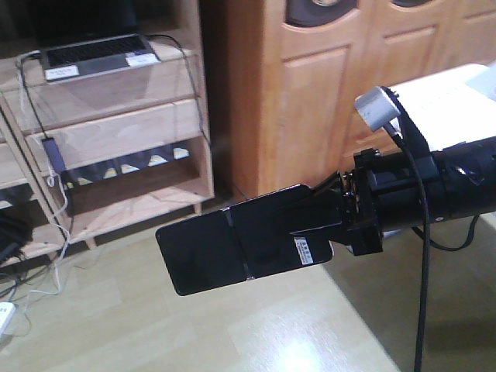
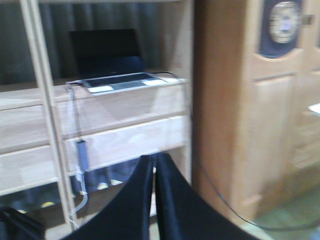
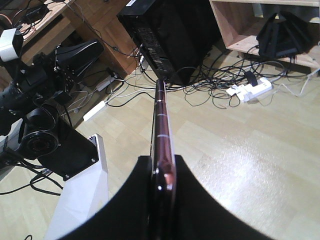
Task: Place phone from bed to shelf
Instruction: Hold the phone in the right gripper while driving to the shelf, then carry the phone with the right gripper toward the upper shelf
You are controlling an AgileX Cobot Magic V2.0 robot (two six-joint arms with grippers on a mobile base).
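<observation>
The right gripper [image 3: 162, 161] clamps the phone [image 3: 160, 115] edge-on between its two black fingers. The phone's pinkish rim runs straight out past the fingertips. Seen from the front, the phone juts leftward in mid-air, slightly tilted, above the pale wood floor [image 1: 232, 333], with open room all around it. A small white sticker [image 1: 308, 252] sits near its gripped end; the print is too small to read. The left gripper [image 2: 153, 161] is closed to a thin slit and holds nothing. Farther off, the light-oak shelf [image 1: 108, 93] carries a silver laptop [image 1: 97, 56] with unreadable white labels.
</observation>
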